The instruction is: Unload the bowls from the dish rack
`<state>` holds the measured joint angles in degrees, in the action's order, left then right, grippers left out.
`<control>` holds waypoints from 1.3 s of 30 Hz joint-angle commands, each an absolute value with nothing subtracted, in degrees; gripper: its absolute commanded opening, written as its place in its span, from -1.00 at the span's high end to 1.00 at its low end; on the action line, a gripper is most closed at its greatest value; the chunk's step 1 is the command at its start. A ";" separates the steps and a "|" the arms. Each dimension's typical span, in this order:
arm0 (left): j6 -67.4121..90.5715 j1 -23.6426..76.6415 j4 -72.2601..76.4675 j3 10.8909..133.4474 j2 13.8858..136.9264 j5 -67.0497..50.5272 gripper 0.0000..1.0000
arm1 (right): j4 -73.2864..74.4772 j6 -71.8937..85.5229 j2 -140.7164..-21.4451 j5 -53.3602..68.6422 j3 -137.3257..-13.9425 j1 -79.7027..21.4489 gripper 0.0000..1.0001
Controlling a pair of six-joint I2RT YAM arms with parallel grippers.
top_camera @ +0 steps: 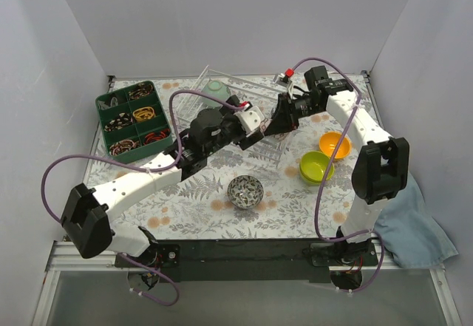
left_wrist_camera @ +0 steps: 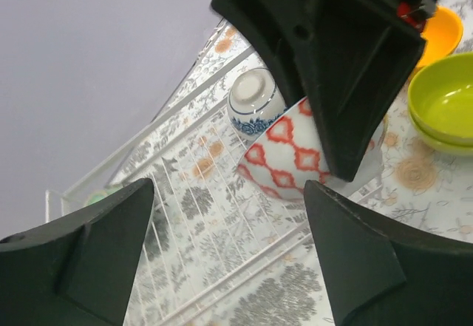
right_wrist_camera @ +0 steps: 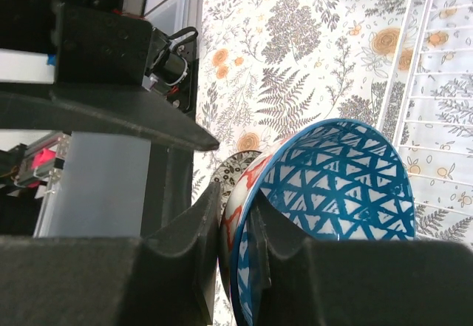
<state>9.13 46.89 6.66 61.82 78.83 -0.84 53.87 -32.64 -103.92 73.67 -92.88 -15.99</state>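
Red-lattice ceramic bowl, blue-triangle interior (right_wrist_camera: 332, 185): tilting on edge at white wire dish rack (left_wrist_camera: 185, 215), frame centre. Right gripper (right_wrist_camera: 233, 245) is pinching its rim; left gripper (left_wrist_camera: 229, 193) is hovering wide open, bowl just ahead.

Place: was a robot lab cell.
Walls: were plain white panels (top_camera: 44, 60), 3 sides.
Base: metal frame (top_camera: 43, 289) w/ 2 cabled arms (top_camera: 140, 182) bolted on.
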 commanded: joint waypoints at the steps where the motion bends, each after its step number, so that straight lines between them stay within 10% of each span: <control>1: 20.81 45.36 6.25 60.12 73.04 3.86 -0.78 | 53.27 -30.68 -95.47 74.10 -92.03 -17.22 0.97; 17: 66.50 22.77 -7.55 52.47 64.77 4.91 -0.96 | 28.76 -11.61 -80.07 25.25 -70.67 -49.89 0.97; 39: 71.90 20.65 -15.73 49.05 63.90 4.75 -0.96 | 1.32 -5.98 -82.71 -23.63 -50.54 -71.80 0.97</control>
<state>72.42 20.78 -14.31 49.95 66.41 4.51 9.72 -7.55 -83.00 -15.33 -51.99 -71.05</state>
